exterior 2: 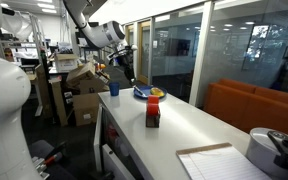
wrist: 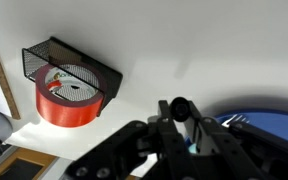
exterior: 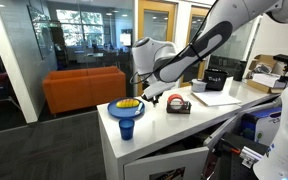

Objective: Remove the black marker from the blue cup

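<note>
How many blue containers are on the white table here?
2. The blue cup stands at the table's corner; the blue dish sits right beside it. The arm could hide others.

Bright, even light from the ceiling strips (exterior 2: pixel 46 8) above your black two-finger gripper (wrist: pixel 182 128) nearly washes out the white tabletop (wrist: pixel 204 40) beyond it. You see the gripper and the thin black marker (wrist: pixel 179 107) pinched in it dark and soft-focused. The red tape roll in its black mesh holder (wrist: pixel 72 88) ahead of the gripper casts a faint, soft shadow. The glass walls (exterior 2: pixel 184 45) behind the gripper carry reflections, and every view is coarse.
</note>
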`<state>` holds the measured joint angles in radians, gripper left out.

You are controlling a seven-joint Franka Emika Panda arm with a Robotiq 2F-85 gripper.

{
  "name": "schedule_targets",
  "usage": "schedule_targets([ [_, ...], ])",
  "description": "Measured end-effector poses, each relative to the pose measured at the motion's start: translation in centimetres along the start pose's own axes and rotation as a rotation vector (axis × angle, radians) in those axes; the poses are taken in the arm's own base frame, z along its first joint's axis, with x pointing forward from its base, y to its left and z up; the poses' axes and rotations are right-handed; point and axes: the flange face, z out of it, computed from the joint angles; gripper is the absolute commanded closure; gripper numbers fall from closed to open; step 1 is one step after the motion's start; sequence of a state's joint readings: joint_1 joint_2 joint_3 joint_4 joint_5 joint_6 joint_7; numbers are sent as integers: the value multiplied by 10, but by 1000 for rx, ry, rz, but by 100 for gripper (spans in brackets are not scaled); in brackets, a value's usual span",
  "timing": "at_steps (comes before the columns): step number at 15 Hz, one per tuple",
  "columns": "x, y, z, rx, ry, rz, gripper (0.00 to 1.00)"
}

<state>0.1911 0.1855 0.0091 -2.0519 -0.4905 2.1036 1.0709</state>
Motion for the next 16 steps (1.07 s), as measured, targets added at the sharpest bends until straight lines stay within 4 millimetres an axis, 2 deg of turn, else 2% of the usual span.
schedule_targets([
  [10, -18, 8, 44, -56, 59, -36, 95],
  [16, -32, -4, 68, -99, 113, -84, 95],
])
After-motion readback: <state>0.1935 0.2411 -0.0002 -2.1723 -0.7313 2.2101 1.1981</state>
